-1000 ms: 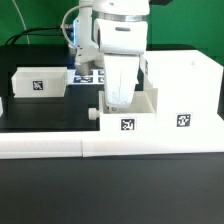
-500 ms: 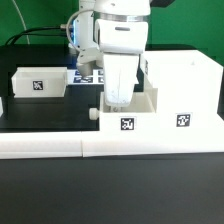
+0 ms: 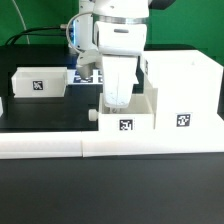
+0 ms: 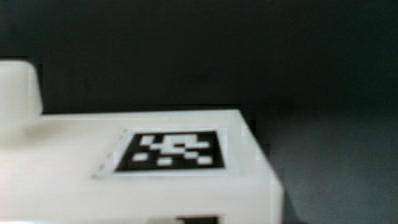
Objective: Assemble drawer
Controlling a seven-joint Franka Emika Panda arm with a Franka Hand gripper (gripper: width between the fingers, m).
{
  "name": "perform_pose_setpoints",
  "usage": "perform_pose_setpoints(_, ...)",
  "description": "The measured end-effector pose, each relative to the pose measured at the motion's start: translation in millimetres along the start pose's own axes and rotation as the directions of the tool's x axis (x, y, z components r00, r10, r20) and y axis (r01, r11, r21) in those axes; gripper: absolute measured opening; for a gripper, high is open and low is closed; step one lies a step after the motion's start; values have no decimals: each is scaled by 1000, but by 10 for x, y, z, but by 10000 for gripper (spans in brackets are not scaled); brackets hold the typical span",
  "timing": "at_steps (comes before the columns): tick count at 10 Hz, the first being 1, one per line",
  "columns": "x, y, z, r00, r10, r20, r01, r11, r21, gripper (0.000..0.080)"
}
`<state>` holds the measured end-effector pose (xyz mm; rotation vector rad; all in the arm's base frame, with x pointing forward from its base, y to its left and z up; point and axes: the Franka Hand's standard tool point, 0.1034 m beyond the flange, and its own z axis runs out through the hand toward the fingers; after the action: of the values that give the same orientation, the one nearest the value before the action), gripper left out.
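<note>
A white open-topped drawer box with a marker tag on its front stands in the middle of the exterior view. A small knob sticks out on its left side. It touches the larger white drawer housing on its right. My gripper reaches straight down into the box and appears shut on its wall. The fingertips are hidden inside. The wrist view shows a tagged white panel very close up, with no finger clearly in sight.
A second white tagged part lies at the exterior view's left. The marker board lies behind my arm. A long white ledge runs along the table's front edge. A white post shows in the wrist view.
My gripper and the drawer box have shifted very slightly toward the exterior view's left. Otherwise nothing has visibly moved.
</note>
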<state>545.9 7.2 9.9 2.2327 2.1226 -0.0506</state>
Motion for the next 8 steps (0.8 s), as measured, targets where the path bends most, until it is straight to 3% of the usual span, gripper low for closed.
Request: perform_pose_setpoints(8, 15, 0, -1, 1000, 3, 16, -2, 1000, -6, 41)
